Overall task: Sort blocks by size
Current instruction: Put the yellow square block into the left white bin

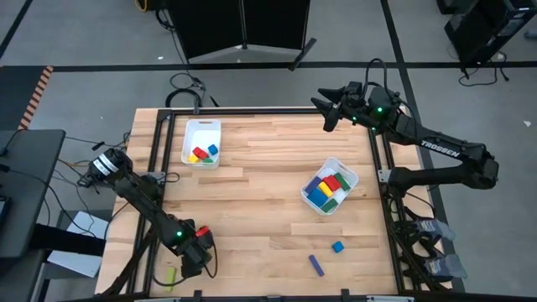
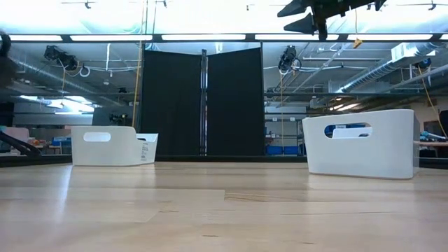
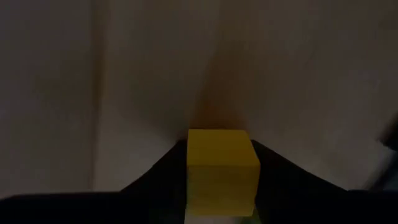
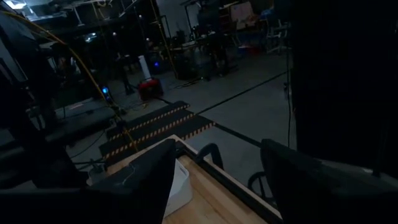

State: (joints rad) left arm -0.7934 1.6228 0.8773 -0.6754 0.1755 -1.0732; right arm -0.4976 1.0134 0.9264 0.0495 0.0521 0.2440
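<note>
Most blocks already sorted: few in bin at 10 o'clock, more in bin at 3 o'clock. Blue cube and purple bar loose on tabletop at 5 o'clock. Left pincer at 7 o'clock pinched yellow cube. Right pincer at 1 o'clock spread, empty.

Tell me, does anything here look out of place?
Yes. The left gripper is down near the table's near-left corner, just over the tabletop, with a yellow block between its fingers. A blue cube and purple bar lie loose, outside both bins.
</note>
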